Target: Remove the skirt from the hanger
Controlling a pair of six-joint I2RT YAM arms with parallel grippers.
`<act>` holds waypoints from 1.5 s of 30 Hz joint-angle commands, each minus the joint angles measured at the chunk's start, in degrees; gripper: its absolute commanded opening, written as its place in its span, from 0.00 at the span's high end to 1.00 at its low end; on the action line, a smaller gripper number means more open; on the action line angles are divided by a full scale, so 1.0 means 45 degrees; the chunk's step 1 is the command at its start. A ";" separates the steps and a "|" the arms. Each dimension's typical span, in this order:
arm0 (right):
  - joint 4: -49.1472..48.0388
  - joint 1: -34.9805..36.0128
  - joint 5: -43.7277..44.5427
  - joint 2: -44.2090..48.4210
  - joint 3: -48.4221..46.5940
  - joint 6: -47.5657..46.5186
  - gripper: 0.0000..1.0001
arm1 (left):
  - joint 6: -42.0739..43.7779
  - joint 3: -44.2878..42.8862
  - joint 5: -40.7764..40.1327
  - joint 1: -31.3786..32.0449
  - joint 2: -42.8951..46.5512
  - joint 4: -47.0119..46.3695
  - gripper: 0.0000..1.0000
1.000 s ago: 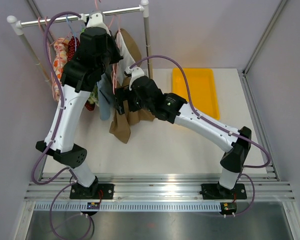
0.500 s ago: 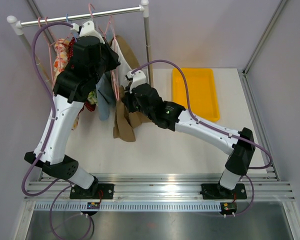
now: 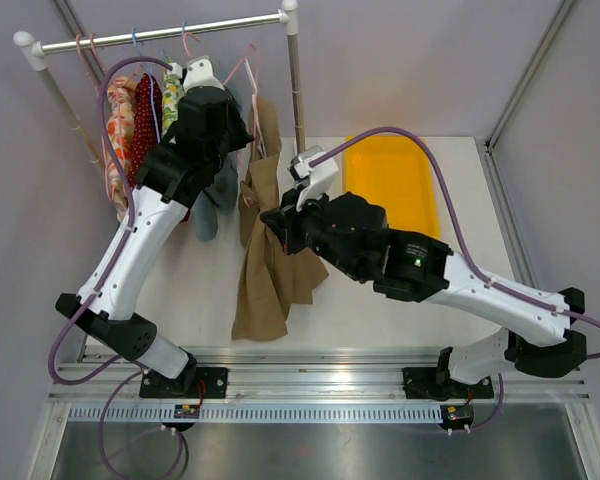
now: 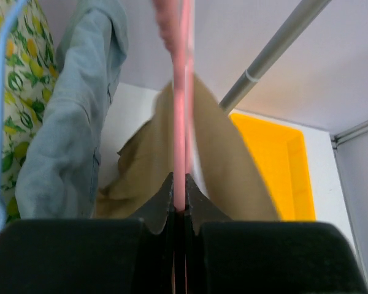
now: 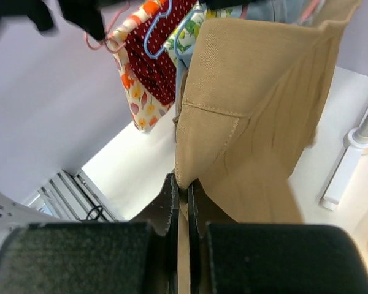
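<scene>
The tan skirt (image 3: 267, 255) hangs from a pink hanger (image 3: 245, 65) in front of the clothes rail (image 3: 160, 33) and drapes down to the table. My left gripper (image 3: 236, 128) is shut on the hanger; in the left wrist view the pink bar (image 4: 180, 122) runs up from between the closed jaws (image 4: 179, 195), with the skirt (image 4: 233, 177) behind it. My right gripper (image 3: 276, 222) is shut on the skirt's upper edge; in the right wrist view the tan cloth (image 5: 257, 92) is pinched between the jaws (image 5: 183, 184).
Other garments hang on the rail to the left: a red dotted one (image 3: 145, 105), a floral one (image 3: 118, 130) and a denim piece (image 4: 73, 147). A yellow tray (image 3: 395, 180) lies at the back right. The rack's upright post (image 3: 296, 80) stands beside the skirt.
My right gripper has shut on the skirt and drawn it toward the near side, so the cloth now hangs long. My left gripper has moved down a little with the hanger.
</scene>
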State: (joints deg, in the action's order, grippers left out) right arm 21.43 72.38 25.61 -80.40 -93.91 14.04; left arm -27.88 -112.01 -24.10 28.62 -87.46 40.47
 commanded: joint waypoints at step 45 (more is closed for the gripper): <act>0.1137 -0.0866 0.2690 0.0722 0.1887 -0.0989 1.00 | -0.1634 0.5372 0.7066 0.0571 0.6581 0.5288 1.00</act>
State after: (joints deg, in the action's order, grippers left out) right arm 31.38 71.42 40.60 -74.83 -80.68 14.09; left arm -32.23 -96.25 -2.92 29.36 -60.31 65.93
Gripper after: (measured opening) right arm 0.036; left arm 0.031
